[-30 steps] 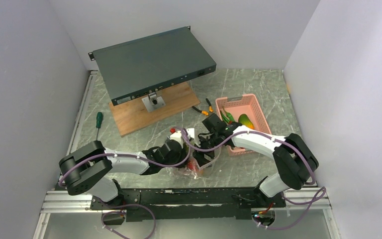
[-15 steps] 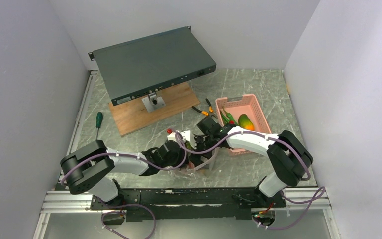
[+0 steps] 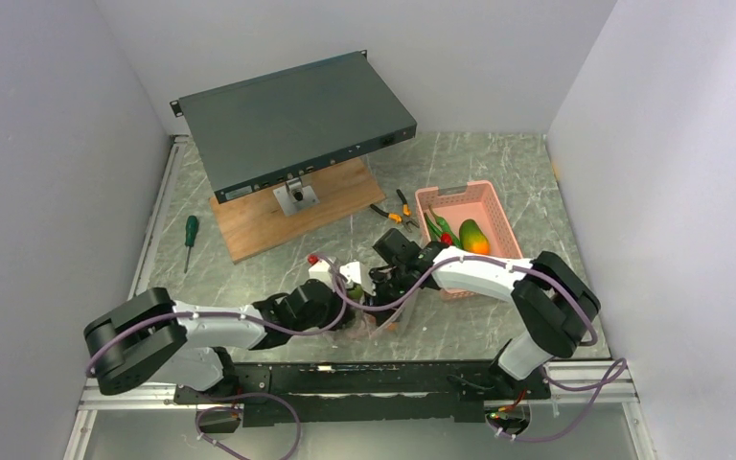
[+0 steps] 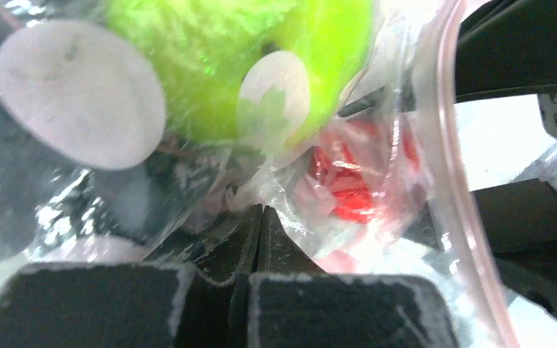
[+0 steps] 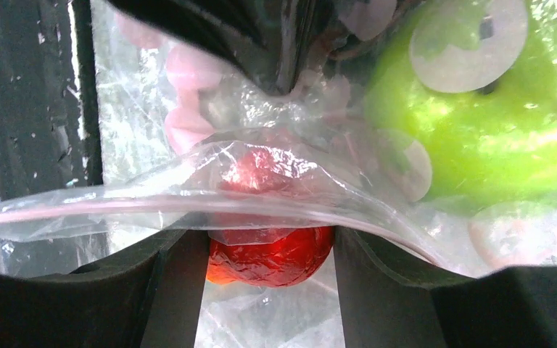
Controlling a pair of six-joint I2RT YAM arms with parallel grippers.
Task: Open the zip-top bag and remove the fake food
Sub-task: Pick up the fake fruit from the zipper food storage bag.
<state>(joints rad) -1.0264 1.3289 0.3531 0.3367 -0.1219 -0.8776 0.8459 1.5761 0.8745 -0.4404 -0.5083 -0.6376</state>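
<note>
Roughly mid-task, by the look of it. Zip-top bag (image 3: 368, 322) lies near the near edge of the worktop (image 3: 527, 163), about midway along it, with both arms meeting over it. Its mouth is open: the zip rim crosses the right wrist view as a pinkish line, with that arm's fingers reaching past it.

Left gripper (image 4: 261, 216): jaws fully together, pinching a fold of bag film. Judged purpose is to anchor the floppy bag so the mouth neither slides nor collapses while the other arm works inside.

Right gripper (image 5: 270, 246): jaws part-way apart, red piece (image 5: 268, 270) filling the gap, both fingers seemingly touching its sides. Reads as a grip. Film drapes over the piece's upper half, so firmness is uncertain.

Green apple (image 5: 479, 123) is inside the bag, just beside the red piece, pressed against the dotted film.

Pink basket (image 3: 452, 189), toward the worktop's right edge, holds a mango (image 3: 474, 238) and green pods. Likely the drop spot for food taken out.

Risk: film trapped between a finger and the piece, so the bag drags along on the lift.
</note>
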